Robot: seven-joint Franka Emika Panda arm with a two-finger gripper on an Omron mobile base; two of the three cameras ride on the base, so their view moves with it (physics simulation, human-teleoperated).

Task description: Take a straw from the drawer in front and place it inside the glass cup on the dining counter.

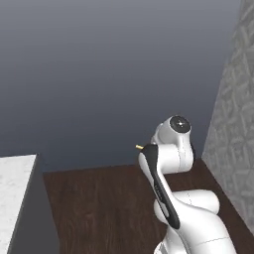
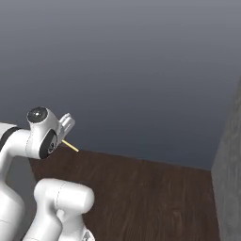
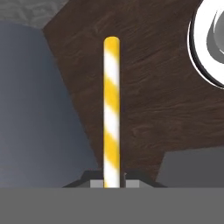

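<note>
one yellow-and-white striped straw (image 3: 111, 109) in the claw (image 3: 111, 180)

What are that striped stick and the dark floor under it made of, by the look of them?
The straw looks like paper or matte plastic: yellow and white spiral stripes, no shine, so either is possible. It stands between the tips of the shut end effector. The floor looks like dark brown wood: grain lines show, with a dull finish. Everything here is rendered, so these are appearances only.
</note>
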